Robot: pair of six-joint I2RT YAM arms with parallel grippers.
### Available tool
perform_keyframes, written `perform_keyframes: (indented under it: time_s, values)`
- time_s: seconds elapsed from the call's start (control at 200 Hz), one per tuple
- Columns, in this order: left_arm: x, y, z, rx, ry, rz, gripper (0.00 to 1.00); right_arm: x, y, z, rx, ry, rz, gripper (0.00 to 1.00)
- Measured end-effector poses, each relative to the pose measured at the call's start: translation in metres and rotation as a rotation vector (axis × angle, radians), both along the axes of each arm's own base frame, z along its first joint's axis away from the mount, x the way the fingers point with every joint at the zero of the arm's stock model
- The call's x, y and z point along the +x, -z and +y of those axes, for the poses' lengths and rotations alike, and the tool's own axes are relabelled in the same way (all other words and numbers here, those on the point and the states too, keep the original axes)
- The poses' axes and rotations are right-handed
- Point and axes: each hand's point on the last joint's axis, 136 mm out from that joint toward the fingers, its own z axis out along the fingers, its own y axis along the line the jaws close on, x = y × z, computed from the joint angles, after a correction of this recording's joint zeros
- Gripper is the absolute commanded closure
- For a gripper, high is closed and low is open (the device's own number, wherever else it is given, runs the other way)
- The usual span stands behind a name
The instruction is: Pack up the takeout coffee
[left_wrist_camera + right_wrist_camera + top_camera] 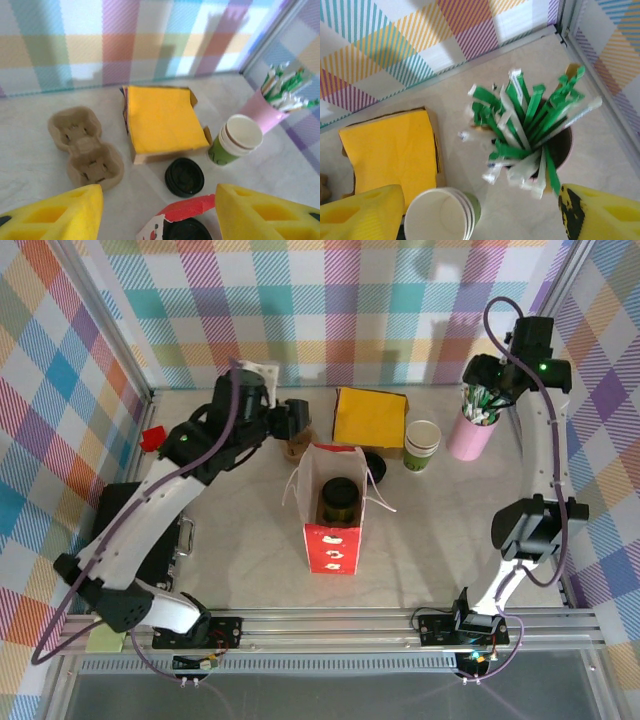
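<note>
Where the takeout coffee (421,445) stood upright and lidless toward the far side of the table (250,570), it sat between the box of yellow napkins (370,417) and the pink cup of green-and-white sticks (472,430), close to both, with a black lid (374,462) lying flat nearby. Nearer the arms stood the open red paper bag (332,545), a dark round object inside it and white markings on its front too small to read. The left gripper (157,197), above the bag's rim and facing the brown cup carrier (85,150), had its jaws spread wide and empty, as did the right gripper (480,200) over the pink cup.
</note>
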Motion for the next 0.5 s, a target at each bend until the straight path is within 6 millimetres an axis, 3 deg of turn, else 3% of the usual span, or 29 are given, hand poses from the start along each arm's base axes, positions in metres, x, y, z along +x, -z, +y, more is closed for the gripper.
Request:
perform_keyframes:
  time_s: [0.09, 0.2, 0.5]
  values:
    - [-0.004, -0.015, 0.019, -0.019, -0.052, -0.034, 0.39, 0.007, 0.007, -0.009, 0.015, 0.012, 0.012, 0.27]
    - [0.0, -0.013, 0.035, -0.011, -0.106, -0.034, 0.39, 0.013, 0.019, -0.014, 0.042, 0.021, 0.037, 0.32]
    - [0.015, 0.036, 0.054, 0.062, -0.17, 0.053, 0.39, 0.03, 0.055, -0.015, 0.105, 0.04, 0.103, 0.38]
